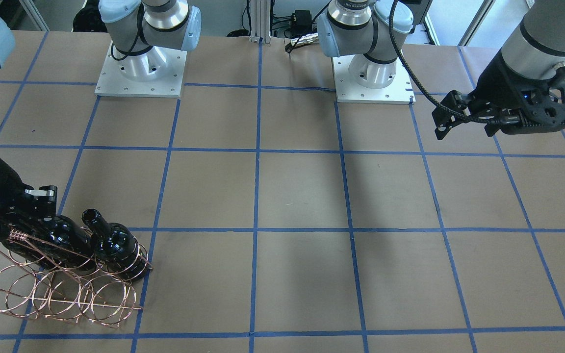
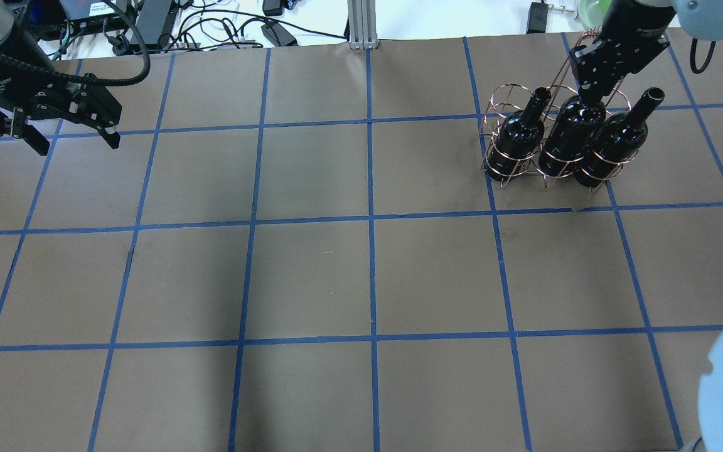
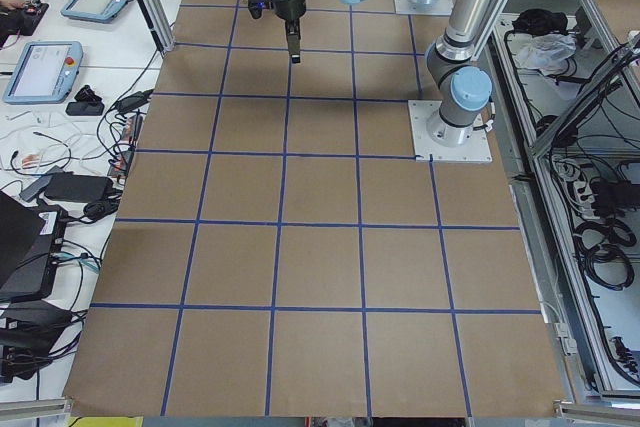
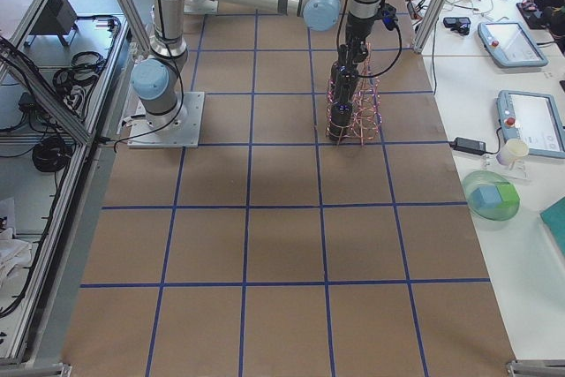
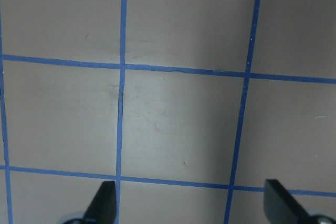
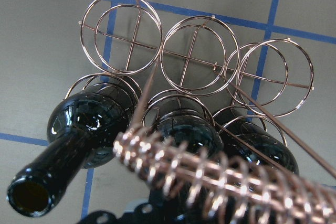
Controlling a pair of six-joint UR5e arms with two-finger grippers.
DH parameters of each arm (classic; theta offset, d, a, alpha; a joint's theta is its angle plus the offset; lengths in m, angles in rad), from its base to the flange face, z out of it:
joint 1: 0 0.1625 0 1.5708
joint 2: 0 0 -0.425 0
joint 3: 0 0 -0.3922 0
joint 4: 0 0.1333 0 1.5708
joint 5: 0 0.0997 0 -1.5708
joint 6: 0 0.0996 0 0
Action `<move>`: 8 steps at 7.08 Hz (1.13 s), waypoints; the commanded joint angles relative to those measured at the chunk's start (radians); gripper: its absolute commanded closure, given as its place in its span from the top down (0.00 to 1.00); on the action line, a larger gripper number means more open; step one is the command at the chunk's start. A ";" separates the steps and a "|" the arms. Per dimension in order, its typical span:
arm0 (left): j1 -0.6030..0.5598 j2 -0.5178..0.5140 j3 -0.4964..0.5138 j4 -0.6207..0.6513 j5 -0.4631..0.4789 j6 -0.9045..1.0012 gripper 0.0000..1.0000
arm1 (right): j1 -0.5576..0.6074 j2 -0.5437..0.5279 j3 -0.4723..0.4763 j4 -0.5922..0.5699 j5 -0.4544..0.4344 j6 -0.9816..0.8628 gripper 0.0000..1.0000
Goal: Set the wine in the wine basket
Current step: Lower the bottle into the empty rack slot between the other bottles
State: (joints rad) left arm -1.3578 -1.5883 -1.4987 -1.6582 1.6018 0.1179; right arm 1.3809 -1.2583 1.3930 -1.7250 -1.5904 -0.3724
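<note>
The copper wire wine basket (image 2: 492, 107) stands at the far right of the table. Three near-black wine bottles stand upright in its near row: left (image 2: 518, 135), middle (image 2: 572, 135), right (image 2: 615, 141). My right gripper (image 2: 589, 94) is above the middle bottle, shut on its neck, which it hides. In the right wrist view the coiled handle (image 6: 210, 177) crosses in front of the bottles (image 6: 68, 145), and the far row of rings (image 6: 197, 56) is empty. My left gripper (image 2: 78, 143) is open and empty above the table's far left, also in the left wrist view (image 5: 191, 208).
Brown paper table with blue tape grid lines (image 2: 371, 220). Both arm bases (image 1: 140, 73) stand at the robot's edge. Cables and power bricks (image 2: 211, 25) lie beyond the far edge. Teach pendants and a cup (image 4: 512, 152) sit on the bench there.
</note>
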 commanded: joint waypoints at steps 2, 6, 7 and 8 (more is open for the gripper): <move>-0.077 0.036 0.003 0.002 -0.020 -0.075 1.00 | -0.003 -0.024 0.005 0.010 0.001 0.006 1.00; -0.104 0.062 -0.003 -0.009 -0.013 -0.076 1.00 | 0.076 -0.240 0.017 0.221 0.001 0.094 1.00; -0.103 0.059 -0.003 -0.008 -0.013 -0.072 1.00 | 0.090 -0.329 0.058 0.251 0.004 0.143 1.00; -0.101 0.056 -0.003 -0.005 -0.014 -0.070 1.00 | 0.128 -0.421 0.134 0.269 0.038 0.203 1.00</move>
State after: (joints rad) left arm -1.4603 -1.5298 -1.5012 -1.6647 1.5886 0.0450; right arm 1.4717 -1.5722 1.4567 -1.4922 -1.5782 -0.2369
